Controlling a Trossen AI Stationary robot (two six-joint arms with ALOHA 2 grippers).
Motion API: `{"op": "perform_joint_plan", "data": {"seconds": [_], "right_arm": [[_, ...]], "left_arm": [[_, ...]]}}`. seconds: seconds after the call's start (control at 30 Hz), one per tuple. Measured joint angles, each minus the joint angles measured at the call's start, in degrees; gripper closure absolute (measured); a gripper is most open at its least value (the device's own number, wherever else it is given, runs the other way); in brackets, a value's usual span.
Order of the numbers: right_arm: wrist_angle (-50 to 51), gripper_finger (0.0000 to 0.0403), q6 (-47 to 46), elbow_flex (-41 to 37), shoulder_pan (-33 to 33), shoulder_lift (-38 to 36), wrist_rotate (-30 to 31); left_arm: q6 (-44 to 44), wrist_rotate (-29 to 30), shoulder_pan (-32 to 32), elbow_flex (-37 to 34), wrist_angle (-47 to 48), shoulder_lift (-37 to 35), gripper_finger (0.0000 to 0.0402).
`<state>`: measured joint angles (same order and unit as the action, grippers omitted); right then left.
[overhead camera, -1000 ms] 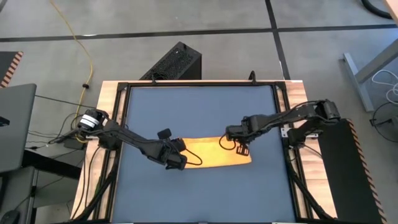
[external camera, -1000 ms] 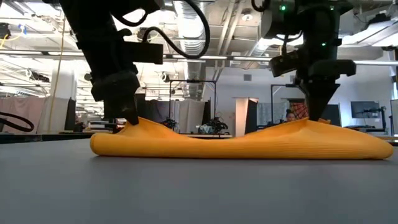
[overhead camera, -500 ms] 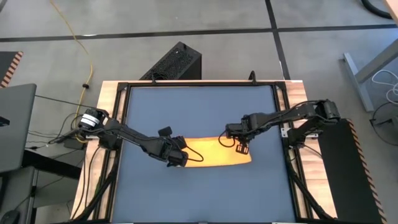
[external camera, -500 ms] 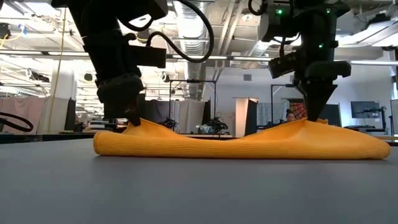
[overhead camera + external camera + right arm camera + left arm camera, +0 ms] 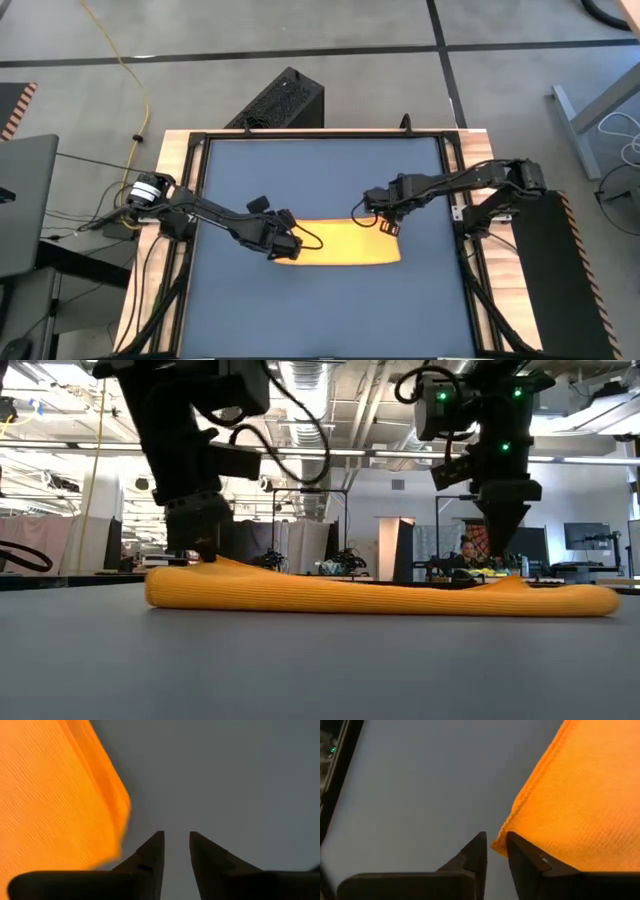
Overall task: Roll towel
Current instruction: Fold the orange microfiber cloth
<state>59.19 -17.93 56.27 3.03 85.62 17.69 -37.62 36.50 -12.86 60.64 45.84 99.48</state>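
The towel (image 5: 345,245) lies flat near the middle of the blue table (image 5: 320,170). It is a long strip, and its long way runs from one arm to the other.

The left gripper (image 5: 285,243) is right at the towel's left end. Its two fingers have a small gap between them, and the towel's corner sits just in front of that gap. It holds nothing.

The right gripper (image 5: 388,222) is up above the towel's right end, at the far edge. Its fingers are a little apart and hold nothing.

The left gripper is closer to the towel than the right one. Nothing else lies on the table in their way.
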Motion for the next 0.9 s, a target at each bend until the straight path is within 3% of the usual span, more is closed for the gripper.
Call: {"op": "perform_joint_plan", "data": {"seconds": [0.27,0.7,0.9], "right_arm": [[0.72,0.0275,-0.07,0.00,-1.28,-0.20,1.69],[-8.80,0.0275,1.31,0.00,-14.73,-0.49,1.79],[-8.90,0.0275,1.37,0.00,-12.84,-0.52,1.76]], "left_arm": [[-5.40,-0.21,0.15,0.02,6.55,0.00,0.0294],[-6.54,1.08,-0.85,0.04,12.63,-0.11,0.0291],[-7.22,0.59,-1.03,0.04,11.41,-0.11,0.0291]]}}
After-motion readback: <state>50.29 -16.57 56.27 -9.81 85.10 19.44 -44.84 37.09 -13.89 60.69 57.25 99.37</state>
